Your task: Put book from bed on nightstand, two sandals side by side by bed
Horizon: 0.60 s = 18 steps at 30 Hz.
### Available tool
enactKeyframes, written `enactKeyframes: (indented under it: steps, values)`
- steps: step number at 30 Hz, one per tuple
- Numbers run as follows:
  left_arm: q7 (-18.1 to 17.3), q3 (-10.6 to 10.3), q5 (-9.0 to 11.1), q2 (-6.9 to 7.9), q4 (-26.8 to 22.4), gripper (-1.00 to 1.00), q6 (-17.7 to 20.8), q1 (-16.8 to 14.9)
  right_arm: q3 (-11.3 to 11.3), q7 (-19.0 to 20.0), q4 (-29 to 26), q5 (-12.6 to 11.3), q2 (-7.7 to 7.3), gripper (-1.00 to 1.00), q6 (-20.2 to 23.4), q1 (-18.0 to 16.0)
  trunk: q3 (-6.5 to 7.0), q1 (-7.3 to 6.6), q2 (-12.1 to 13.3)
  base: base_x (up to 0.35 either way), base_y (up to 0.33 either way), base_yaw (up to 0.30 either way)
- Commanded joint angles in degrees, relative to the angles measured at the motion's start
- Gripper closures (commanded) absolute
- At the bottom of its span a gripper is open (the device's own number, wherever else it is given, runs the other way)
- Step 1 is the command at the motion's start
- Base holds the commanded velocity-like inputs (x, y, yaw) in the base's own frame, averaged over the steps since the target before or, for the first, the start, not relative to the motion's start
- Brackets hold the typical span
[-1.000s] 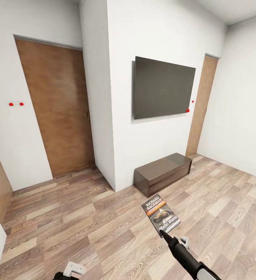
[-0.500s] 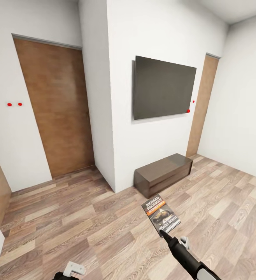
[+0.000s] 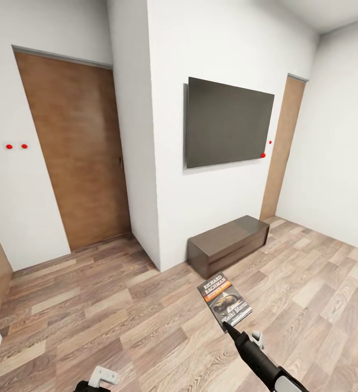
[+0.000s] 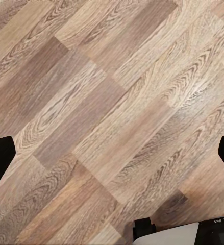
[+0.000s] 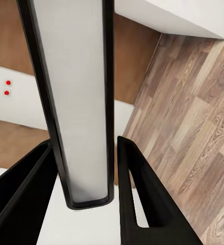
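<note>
Since a second ago the whole head view has slid a little: the left door and the red wall dots sit further left, so the camera has turned, not the things. The book (image 3: 224, 301) holds the same spot over the right gripper (image 3: 226, 325).

Progress, as a judgement: the book is off the bed and in carry, so step one is half done. It still has to go down on a nightstand, and no nightstand, bed or sandals are in sight. Both sandals are left to do. The robot looks to be in transit.

The book is held up in the air over the wood-plank floor (image 3: 119, 321), cover up, its near edge pinched by the right gripper's fingertips, the rest sticking out forward away from the arm. In the right wrist view the book (image 5: 73, 102) runs edge-on between the two black fingers (image 5: 142, 199), which are clamped narrow on it.

Beyond the book is the long low dark bench (image 3: 228, 242) against the wall, under a wall-mounted TV (image 3: 228, 122). That is not the target.

The left gripper (image 4: 112, 153) hangs low over bare floor, its dark fingertips spread wide, holding nothing.
</note>
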Motion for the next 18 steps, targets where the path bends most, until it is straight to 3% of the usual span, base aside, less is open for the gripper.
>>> enactKeyframes:
  steps: [1, 18]
  values:
    - [-0.2, -0.1, -0.6, 0.04, -0.1, -1.00, 0.3, 0.0, 0.3, 0.2, 0.0, -0.6, -0.02, 1.00, 0.5, 0.0, -0.02, 0.03, 0.0, 0.075, 0.000, -0.124]
    - [-0.2, -0.1, -0.6, 0.04, -0.1, -1.00, 0.3, 0.0, 0.3, 0.2, 0.1, -0.6, -0.19, 1.00, 0.5, 0.0, -0.02, 0.03, 0.0, 0.075, 0.000, -0.237]
